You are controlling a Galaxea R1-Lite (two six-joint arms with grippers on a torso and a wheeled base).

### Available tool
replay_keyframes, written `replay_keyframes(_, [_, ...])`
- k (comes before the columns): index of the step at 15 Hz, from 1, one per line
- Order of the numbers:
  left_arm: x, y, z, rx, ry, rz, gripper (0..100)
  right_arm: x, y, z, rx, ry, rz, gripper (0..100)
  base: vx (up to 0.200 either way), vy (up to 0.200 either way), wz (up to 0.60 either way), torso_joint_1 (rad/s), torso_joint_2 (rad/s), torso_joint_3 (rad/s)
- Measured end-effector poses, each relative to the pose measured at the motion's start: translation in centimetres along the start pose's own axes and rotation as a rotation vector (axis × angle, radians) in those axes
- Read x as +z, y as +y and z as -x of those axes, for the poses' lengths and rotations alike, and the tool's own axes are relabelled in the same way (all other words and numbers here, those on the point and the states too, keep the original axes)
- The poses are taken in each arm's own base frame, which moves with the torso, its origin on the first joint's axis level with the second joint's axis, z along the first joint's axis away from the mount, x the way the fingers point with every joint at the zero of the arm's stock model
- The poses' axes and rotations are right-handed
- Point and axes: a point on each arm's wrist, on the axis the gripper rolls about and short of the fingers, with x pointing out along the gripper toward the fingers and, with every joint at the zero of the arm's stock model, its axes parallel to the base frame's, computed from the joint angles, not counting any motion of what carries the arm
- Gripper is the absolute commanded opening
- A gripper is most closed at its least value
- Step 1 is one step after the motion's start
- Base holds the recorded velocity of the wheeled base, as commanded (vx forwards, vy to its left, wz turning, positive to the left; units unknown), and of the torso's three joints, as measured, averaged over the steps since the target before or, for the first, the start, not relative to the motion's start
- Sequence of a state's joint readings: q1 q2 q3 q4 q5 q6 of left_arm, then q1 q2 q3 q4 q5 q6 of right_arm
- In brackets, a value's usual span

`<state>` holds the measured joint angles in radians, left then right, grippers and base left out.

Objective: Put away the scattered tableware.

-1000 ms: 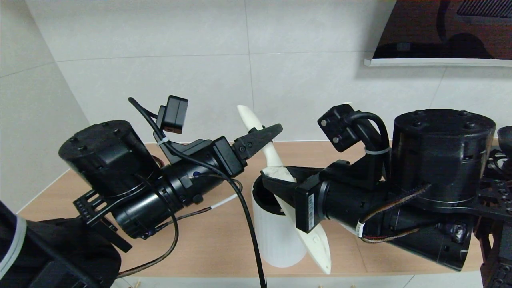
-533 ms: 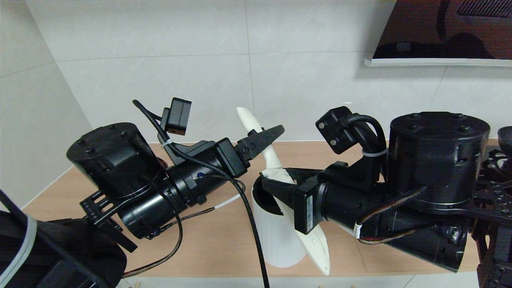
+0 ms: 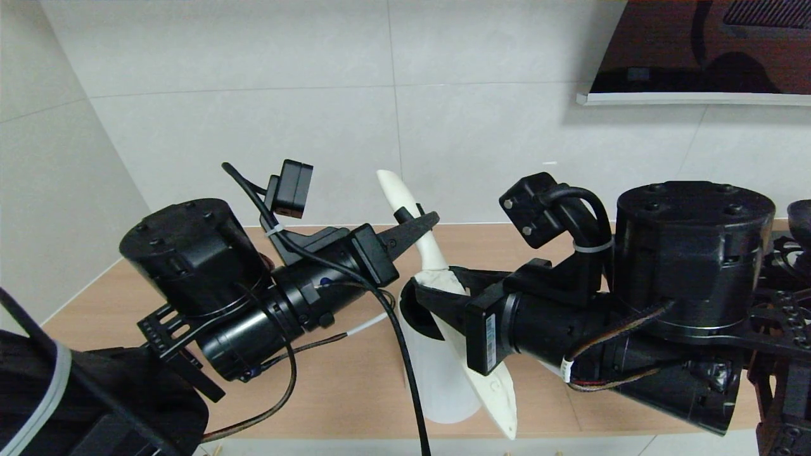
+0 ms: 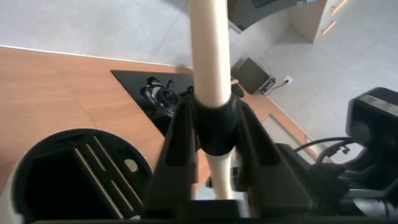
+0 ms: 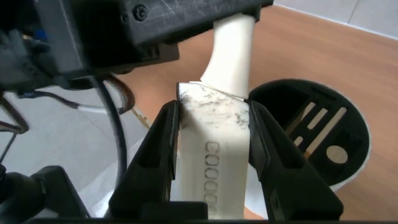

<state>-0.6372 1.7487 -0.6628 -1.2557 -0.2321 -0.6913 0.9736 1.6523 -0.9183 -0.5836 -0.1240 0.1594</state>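
Both are clenched on the cream knife (image 3: 433, 250): the left end effector (image 3: 415, 221) pinches its slim handle, the right end effector (image 3: 443, 282) clamps the broad blade. It hangs tilted, clear of the desk (image 3: 342, 380), close by the white holder (image 3: 443, 386)'s open mouth.

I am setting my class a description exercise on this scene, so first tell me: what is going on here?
Both arms hold one cream knife between them. The left gripper is clamped on its round handle, and the right gripper is clamped lower down, where the handle widens into the blade. The knife is tilted, with its blade end passing down in front of a white utensil holder that stands on the wooden counter. It is not yet inside the holder.
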Motion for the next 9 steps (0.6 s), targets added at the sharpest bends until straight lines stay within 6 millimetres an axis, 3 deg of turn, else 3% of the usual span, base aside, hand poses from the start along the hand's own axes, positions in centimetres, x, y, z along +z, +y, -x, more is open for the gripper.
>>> replay_keyframes(9, [-0.07,-0.09,0.00,-0.003,0.002,0.002,0,0.03,-0.10,-0.02,-0.009,-0.001,-0.002,0,0.000,0.000,0.00,0.000,0.00,0.000])
